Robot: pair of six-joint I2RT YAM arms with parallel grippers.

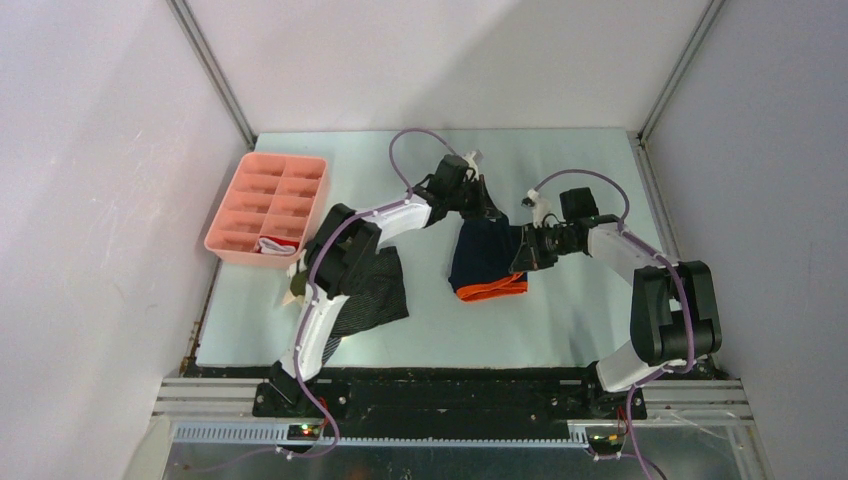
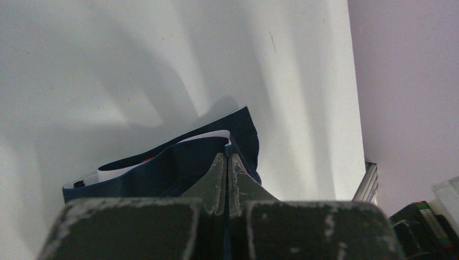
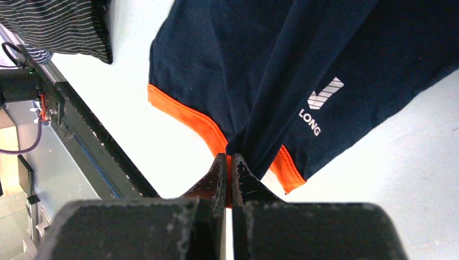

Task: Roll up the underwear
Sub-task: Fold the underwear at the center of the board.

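**Both hands on the navy pair, roll not yet begun**

The soft navy cloth briefs with orange bands (image 1: 487, 262) sit mid-surface between the two arms, partly drawn up off the pale surface (image 1: 580, 320). The left hand (image 2: 227, 156) is pressed together on the far navy edge, where a white inner strip shows. The right hand (image 3: 228, 162) is pinched onto the hem right at an orange band, with the cloth pulled into a tight crease running to its fingertips.

By my reading this is the spreading or first-fold step: the garment is bunched and doubled over, and nothing is rolled yet. The next move calls for both hands to open and let go of the cloth. They then need to take hold of it again before one edge is turned over to start the roll.

The dark grey striped cloth briefs (image 1: 378, 290) lie heaped under the left arm, untouched. A red and white cloth bundle (image 1: 277, 243) sits in a near compartment of the pink plastic compartment tray (image 1: 250, 170), seemingly one pair already done
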